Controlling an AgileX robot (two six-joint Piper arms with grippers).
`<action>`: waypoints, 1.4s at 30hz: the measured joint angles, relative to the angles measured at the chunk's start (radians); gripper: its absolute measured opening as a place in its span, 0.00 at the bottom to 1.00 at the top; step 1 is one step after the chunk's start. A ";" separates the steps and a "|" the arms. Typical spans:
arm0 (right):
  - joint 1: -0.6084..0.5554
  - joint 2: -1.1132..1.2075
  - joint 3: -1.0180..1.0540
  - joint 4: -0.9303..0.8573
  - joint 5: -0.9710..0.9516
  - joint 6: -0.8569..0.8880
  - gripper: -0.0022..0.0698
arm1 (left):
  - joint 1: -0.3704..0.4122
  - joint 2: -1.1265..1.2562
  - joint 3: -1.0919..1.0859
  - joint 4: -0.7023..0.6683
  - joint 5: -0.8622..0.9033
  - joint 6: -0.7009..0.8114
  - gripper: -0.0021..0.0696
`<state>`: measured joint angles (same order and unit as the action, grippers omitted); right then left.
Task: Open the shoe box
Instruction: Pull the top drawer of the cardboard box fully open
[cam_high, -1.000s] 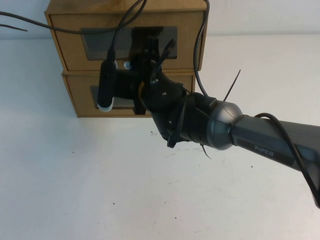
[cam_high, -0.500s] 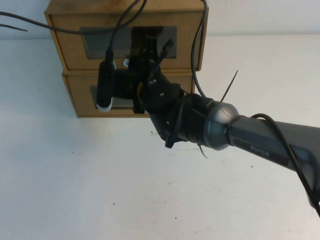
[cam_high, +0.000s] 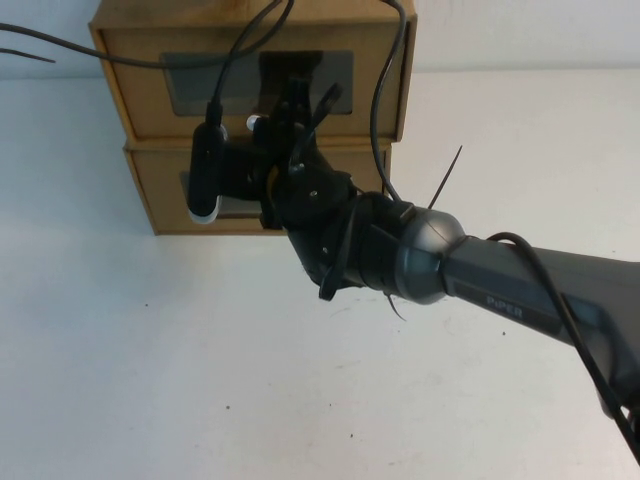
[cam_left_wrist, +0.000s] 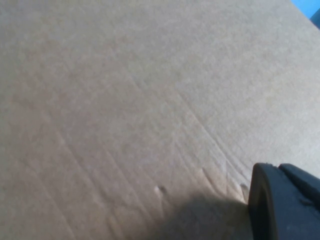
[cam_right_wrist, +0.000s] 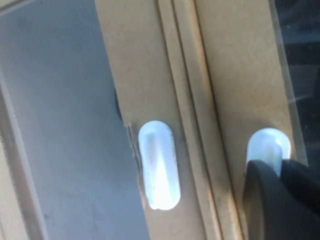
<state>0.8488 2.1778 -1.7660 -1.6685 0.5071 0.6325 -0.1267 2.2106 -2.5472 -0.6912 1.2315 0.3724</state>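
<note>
1. Big white table (cam_high: 150, 380) with two brown boxes stacked at the far edge, left of centre: top shoe box (cam_high: 130, 60) on bottom shoe box (cam_high: 160, 190). Both fronts sit flush, so nothing's open yet.
2. The right arm (cam_high: 520, 300) reaches across to those fronts.
3. The right gripper (cam_high: 293, 108) is right on a white pull tab (cam_right_wrist: 268, 142), covering its end. A second tab (cam_right_wrist: 159, 165) sits free beside it. Can't tell if it's clamped, or whose tab that is.
4. The left gripper (cam_left_wrist: 287, 202) sits close against plain cardboard (cam_left_wrist: 125, 100). Can't tell its state either.
5. Left to do, I'd say: get a grip, then pull.
</note>
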 joint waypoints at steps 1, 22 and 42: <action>0.000 0.000 0.000 0.002 0.000 0.000 0.05 | 0.000 0.000 0.000 0.000 0.000 0.000 0.02; 0.018 -0.006 -0.010 0.149 0.033 -0.155 0.04 | -0.002 0.000 0.000 0.000 0.000 -0.026 0.02; 0.071 -0.040 -0.014 0.341 0.147 -0.266 0.04 | -0.002 0.017 -0.009 -0.017 0.002 -0.072 0.02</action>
<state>0.9197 2.1380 -1.7800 -1.3276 0.6540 0.3664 -0.1290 2.2271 -2.5559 -0.7084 1.2334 0.3009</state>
